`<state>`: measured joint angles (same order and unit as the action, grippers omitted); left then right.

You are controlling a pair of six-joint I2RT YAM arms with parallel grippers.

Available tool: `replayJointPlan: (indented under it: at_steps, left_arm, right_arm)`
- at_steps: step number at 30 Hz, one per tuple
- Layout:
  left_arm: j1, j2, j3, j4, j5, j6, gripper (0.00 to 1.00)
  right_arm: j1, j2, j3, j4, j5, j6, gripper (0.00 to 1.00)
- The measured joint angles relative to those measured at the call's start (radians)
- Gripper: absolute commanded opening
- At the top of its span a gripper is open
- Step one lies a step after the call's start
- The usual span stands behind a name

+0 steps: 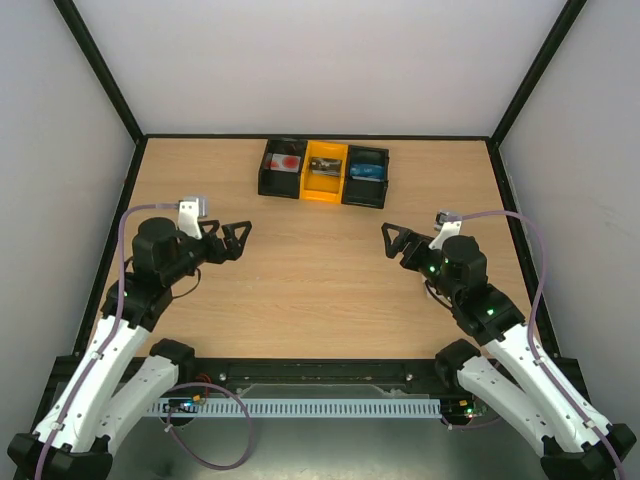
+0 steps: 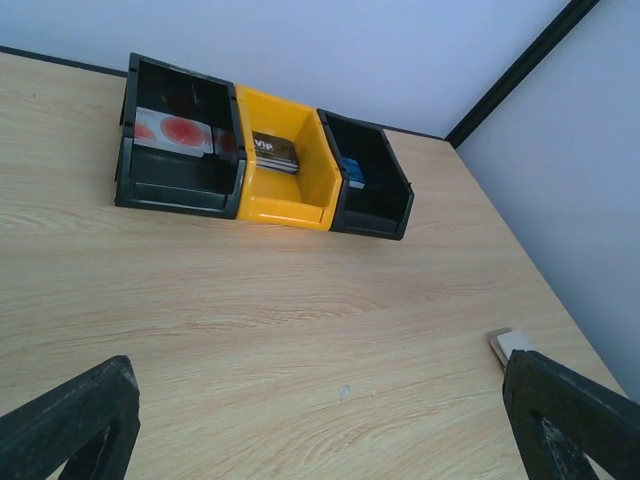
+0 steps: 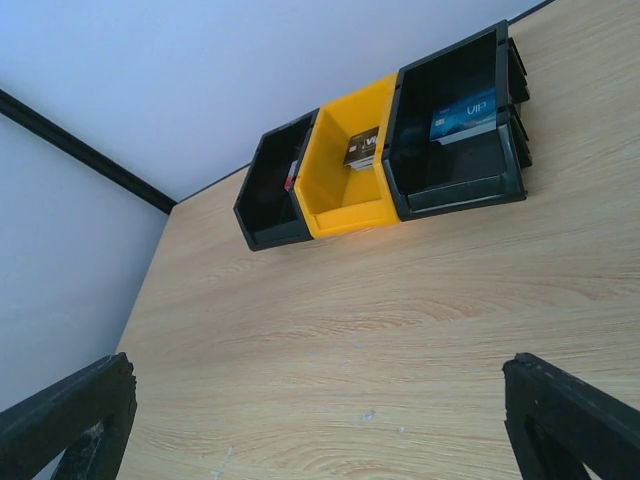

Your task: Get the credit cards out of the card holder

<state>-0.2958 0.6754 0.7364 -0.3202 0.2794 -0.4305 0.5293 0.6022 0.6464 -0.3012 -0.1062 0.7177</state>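
While both hands gape wide, left gripper point(image 1: 243, 240) mid-left, right gripper point(image 1: 388, 242) mid-right, three bins sit top centre: left black bin point(image 1: 279, 188) holds a white card, red showing; yellow bin point(image 1: 322, 193) a dark VIP card point(image 1: 325, 167); right black bin point(image 1: 363, 196) a blue card point(image 1: 368, 171).

you count three bins in one row: two black, the left black bin point(image 1: 280, 186) and the right black bin point(image 1: 363, 195), and one yellow bin point(image 1: 322, 190). you see three cards, one per bin: a red-spotted card point(image 2: 172, 130), a dark card point(image 2: 275, 152), a blue card point(image 3: 462, 116). two grippers: left gripper point(image 1: 236, 238), right gripper point(image 1: 393, 240).
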Motion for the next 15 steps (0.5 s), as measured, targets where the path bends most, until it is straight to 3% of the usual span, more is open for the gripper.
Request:
replayJointPlan:
  at_steps: [7, 15]
  left_arm:
    - [0.000, -0.023, -0.001, 0.022, 0.001, -0.004, 1.00]
    - [0.000, -0.012, -0.001, 0.021, 0.020, -0.008, 1.00]
  right_arm:
    - [0.000, 0.006, -0.039, 0.047, 0.030, -0.002, 0.98]
    - [0.000, 0.149, -0.068, 0.165, 0.208, -0.012, 1.00]
